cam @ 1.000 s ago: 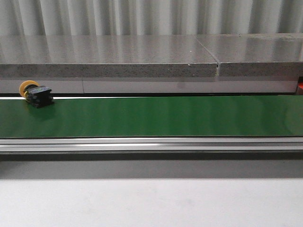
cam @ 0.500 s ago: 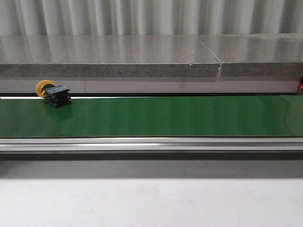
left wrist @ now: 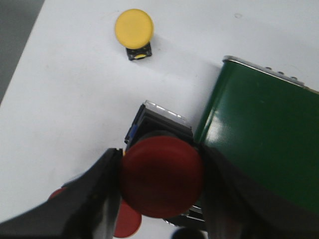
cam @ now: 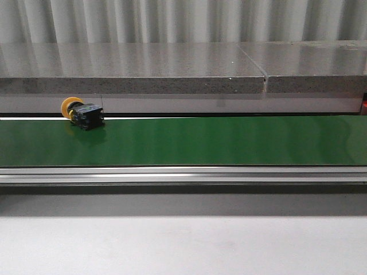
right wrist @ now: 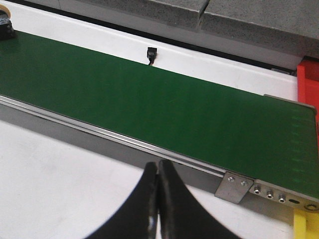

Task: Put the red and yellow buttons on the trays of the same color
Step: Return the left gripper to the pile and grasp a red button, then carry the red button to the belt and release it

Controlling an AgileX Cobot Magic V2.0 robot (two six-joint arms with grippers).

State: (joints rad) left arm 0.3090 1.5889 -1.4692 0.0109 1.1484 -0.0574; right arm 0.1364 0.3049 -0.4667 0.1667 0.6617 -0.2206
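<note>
My left gripper [left wrist: 160, 172] is shut on the round cap of a red button [left wrist: 162, 179] with a black base, held above the white table beside the belt's end. A yellow button [left wrist: 134, 29] stands on the table beyond it, and part of another red cap [left wrist: 127, 222] shows below the held one. A second yellow button [cam: 82, 114] with a black base lies on its side at the left of the green belt [cam: 218, 140]. My right gripper [right wrist: 158, 172] is shut with nothing in it, over the white table in front of the belt. A red tray's edge [right wrist: 309, 82] and a yellow corner [right wrist: 305, 225] show at the belt's right end.
A grey stone ledge [cam: 172, 71] runs behind the belt. The belt has an aluminium side rail [cam: 183, 173] and a metal bracket [right wrist: 234, 185] at its right end. White tabletop [cam: 183, 246] lies in front. A small black sensor [right wrist: 151, 54] sits behind the belt.
The yellow button lying on the belt has travelled to the right along it. Nothing else in the front view has moved.
</note>
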